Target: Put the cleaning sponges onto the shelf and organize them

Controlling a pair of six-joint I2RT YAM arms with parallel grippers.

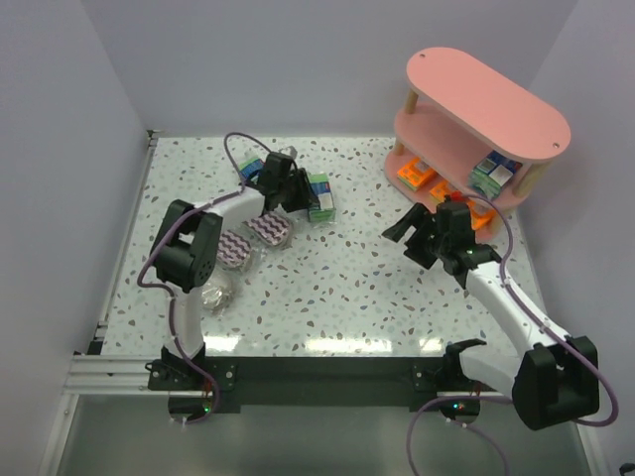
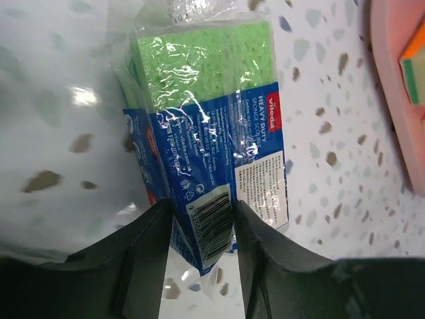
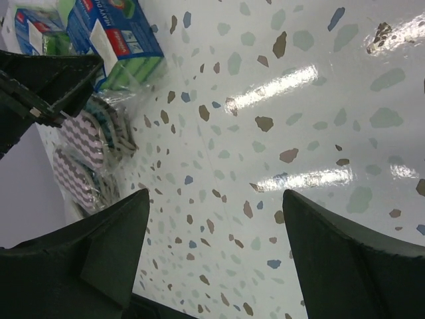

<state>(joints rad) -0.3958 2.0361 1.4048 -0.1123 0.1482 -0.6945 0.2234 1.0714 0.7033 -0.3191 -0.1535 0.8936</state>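
The left end effector (image 2: 202, 209) pinches the barcode end of a green-and-blue sponge pack (image 2: 206, 80) at the back middle of the worktop (image 1: 347, 288), well apart from the shelf (image 1: 486, 99), the right end effector (image 3: 214, 199) gaping empty; we judge the pack light, squashy and slippery-wrapped, best gripped across its body

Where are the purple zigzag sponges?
In the top view the purple zigzag sponges lie on the table's left side, right beside the left arm, with the green-and-blue sponge packs just beyond them.
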